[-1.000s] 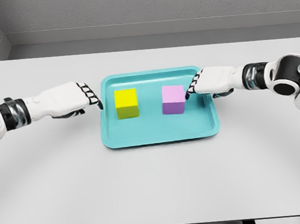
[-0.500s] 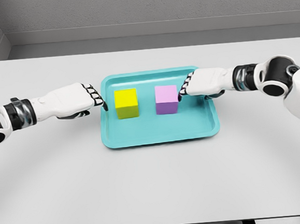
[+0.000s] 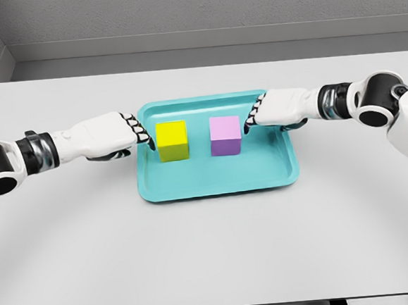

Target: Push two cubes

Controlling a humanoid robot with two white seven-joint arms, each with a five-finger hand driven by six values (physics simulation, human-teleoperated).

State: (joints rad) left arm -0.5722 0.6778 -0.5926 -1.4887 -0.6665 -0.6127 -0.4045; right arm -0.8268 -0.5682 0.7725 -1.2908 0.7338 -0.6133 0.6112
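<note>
Cubes (image 3: pixel 172 141) (image 3: pixel 225 135) apart, mid-tray (image 3: pixel 217 183), hand-flanked.

We count two cubes: one yellow cube (image 3: pixel 172 140) and one purple cube (image 3: pixel 225 135), side by side inside the one teal tray (image 3: pixel 217 181). That single tray lies on one grey surface (image 3: pixel 212 251). Two hands: the left hand (image 3: pixel 114 135) and the right hand (image 3: pixel 280 109), flanking the tray.

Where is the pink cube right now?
In the head view, the pink cube sits right of centre in the teal tray, between the yellow cube and the right hand.
</note>
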